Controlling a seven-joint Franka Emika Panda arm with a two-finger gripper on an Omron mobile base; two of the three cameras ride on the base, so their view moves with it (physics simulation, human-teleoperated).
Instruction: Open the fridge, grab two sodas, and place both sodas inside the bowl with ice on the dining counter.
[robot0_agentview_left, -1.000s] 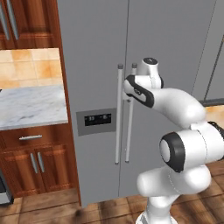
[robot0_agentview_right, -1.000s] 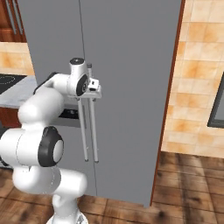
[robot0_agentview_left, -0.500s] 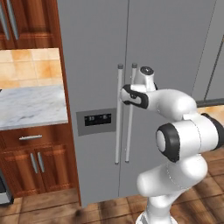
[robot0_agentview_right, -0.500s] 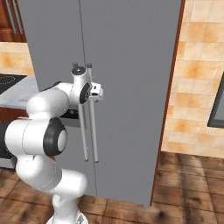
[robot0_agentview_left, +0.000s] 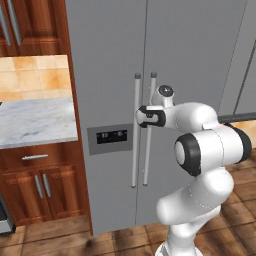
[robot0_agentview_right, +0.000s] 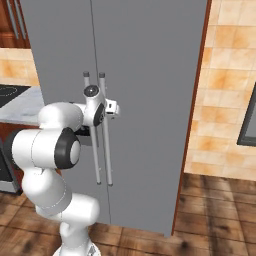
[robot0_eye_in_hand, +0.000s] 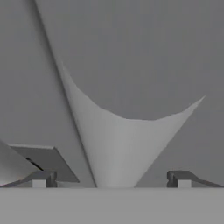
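The tall grey fridge (robot0_agentview_left: 190, 55) stands with both doors shut, and its dark dispenser panel (robot0_agentview_left: 111, 137) is on the left door. Two vertical bar handles run down the middle seam. My gripper (robot0_agentview_left: 144, 116) is at the right door's handle (robot0_agentview_left: 148, 150), about a third of the way down the bar. In the hand view the gripper (robot0_eye_in_hand: 111, 179) is open, and the pale handle (robot0_eye_in_hand: 114, 148) lies between its spread fingertips (robot0_eye_in_hand: 41, 178). From the right base view the hand (robot0_agentview_right: 109, 108) meets the same handle (robot0_agentview_right: 106, 150). The sodas are hidden behind the doors. The bowl with ice and the dining counter are out of view.
A marble countertop (robot0_agentview_left: 35, 120) on reddish wood cabinets (robot0_agentview_left: 40, 185) adjoins the fridge's left side. A dark stovetop (robot0_agentview_right: 10, 92) lies beyond it. A tan tiled wall (robot0_agentview_right: 225, 100) and a dark panel (robot0_agentview_right: 248, 115) are to the right. The floor is wood.
The hand has come down and in toward the fridge, from beside the upper part of the handles to lower on the right handle. The arm's elbow has risen. The doors stay shut.
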